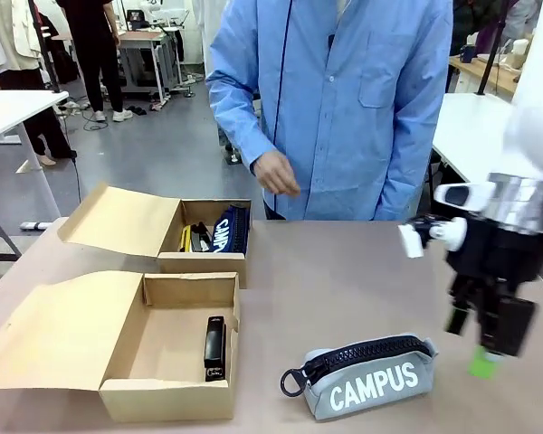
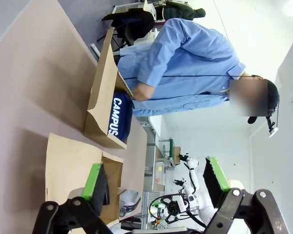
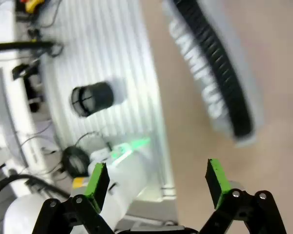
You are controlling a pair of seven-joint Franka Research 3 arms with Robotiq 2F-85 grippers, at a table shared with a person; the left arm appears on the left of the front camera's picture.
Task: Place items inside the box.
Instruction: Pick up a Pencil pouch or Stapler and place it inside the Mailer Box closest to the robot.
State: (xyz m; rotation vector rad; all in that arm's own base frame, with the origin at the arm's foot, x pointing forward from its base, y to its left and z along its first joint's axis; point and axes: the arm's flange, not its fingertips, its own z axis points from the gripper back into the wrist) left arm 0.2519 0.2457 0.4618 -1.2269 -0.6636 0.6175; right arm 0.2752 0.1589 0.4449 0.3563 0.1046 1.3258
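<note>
Front view, stock on the tabletop (image 1: 344,271): two open cardboard boxes at left, each with its lid folded out leftward. Contents of the near box (image 1: 167,398): one black stapler (image 1: 215,347), lying flat on the box floor close to the right wall. Contents of the far box (image 1: 204,263): one navy pouch (image 1: 226,231) printed CAMPUS, standing on edge at the right wall, with a yellow-black item (image 1: 185,238) just beside it on its left; I cannot tell what that item is. Loose on the tabletop, outside both boxes: one grey pouch (image 1: 366,380) printed CAMPUS, black zip on top and ring pull at its left end, lying right of the near box by the front edge. My right pincer (image 1: 484,357) hangs just right of the grey pouch, apart from it and pointing down. Right wrist view: its green pads (image 3: 98,180) stand wide apart with nothing between them, and the grey pouch is blurred ahead. Left wrist view: my left pincer (image 2: 155,180) is likewise spread wide and empty, facing across both boxes toward the navy pouch. Far side: a person in a blue shirt, one hand (image 1: 274,174) loosely curled in front of the body, beyond the far box.
</note>
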